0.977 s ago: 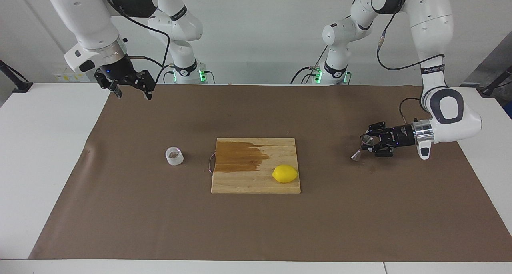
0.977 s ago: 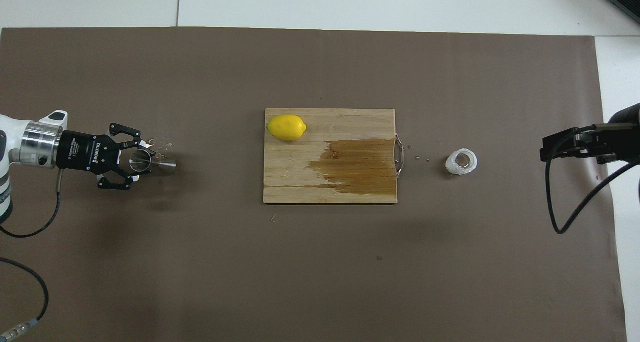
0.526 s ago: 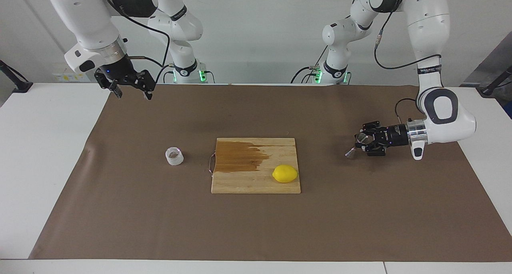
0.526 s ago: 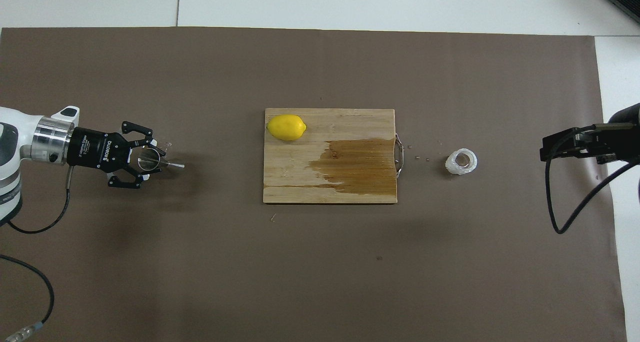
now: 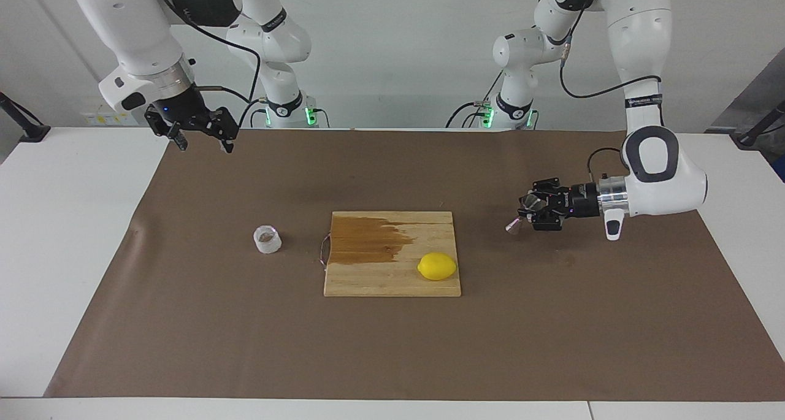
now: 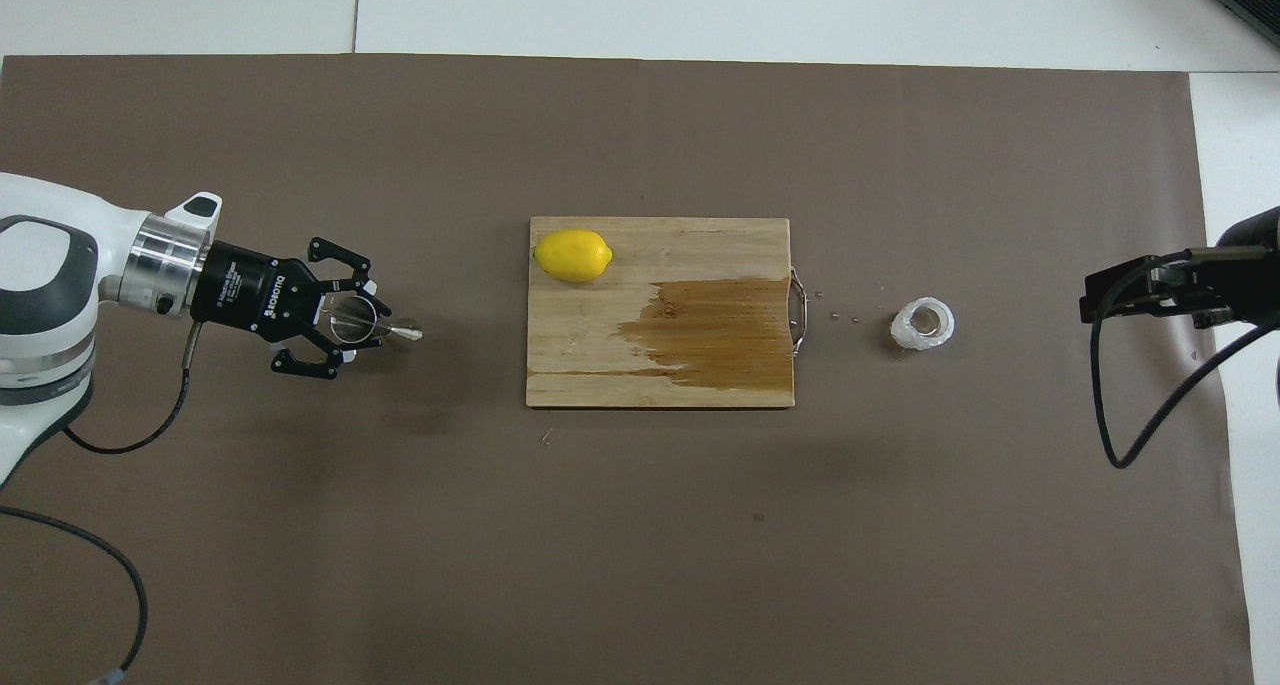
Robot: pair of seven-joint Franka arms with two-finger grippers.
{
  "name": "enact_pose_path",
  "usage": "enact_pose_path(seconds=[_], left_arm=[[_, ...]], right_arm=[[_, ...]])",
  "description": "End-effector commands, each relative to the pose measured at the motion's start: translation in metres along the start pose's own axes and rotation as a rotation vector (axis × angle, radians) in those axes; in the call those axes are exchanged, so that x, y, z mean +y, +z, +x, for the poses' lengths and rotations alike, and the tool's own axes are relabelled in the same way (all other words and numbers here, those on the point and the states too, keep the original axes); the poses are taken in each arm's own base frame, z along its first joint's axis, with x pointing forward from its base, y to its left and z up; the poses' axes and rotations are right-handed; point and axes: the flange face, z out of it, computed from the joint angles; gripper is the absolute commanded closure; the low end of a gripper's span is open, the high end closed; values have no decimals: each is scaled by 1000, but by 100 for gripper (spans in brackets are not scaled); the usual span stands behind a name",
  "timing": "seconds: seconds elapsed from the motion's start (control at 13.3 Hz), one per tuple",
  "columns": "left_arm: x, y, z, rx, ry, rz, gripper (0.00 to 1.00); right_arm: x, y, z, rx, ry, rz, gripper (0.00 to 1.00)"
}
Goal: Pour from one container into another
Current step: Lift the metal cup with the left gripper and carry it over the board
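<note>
Here the left gripper (image 5: 528, 212) is clamped on the steel jigger (image 5: 520, 217), held up over the brown mat (image 5: 552, 322).

The jigger lies tilted in the grip, one cone caught between the closed fingertips and the other cone pointing out and down toward the cutting board (image 5: 368, 279), over the stretch of mat between the board and the left arm's end of the table. On the board a dark wet patch (image 5: 365, 239) spreads from its handle end, and a lemon (image 5: 436, 266) sits on the dry part. Just off the handle end, toward the right arm's end, the clear cup (image 5: 267, 239) stands upright on the mat, well apart from the jigger. The right gripper (image 5: 201, 139) waits with fingers spread wide and nothing in them, raised over the mat's edge at its own end.
</note>
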Motion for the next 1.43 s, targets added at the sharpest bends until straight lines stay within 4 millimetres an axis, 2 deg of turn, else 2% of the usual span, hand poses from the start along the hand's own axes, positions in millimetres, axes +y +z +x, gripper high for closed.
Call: enact_pose_path(seconds=[0.0, 0.68, 1.13, 1.35], left_arm=[[-3, 24, -26, -13, -3, -10, 65], [16, 110, -78, -46, -21, -9, 68], [33, 150, -103, -42, -99, -102, 67], [38, 179, -118, -43, -124, -164, 67]], right_arm=[[1, -2, 0, 3, 22, 28, 0], [1, -2, 0, 3, 22, 28, 0], [1, -2, 0, 3, 22, 28, 0], [1, -2, 0, 3, 22, 28, 0]])
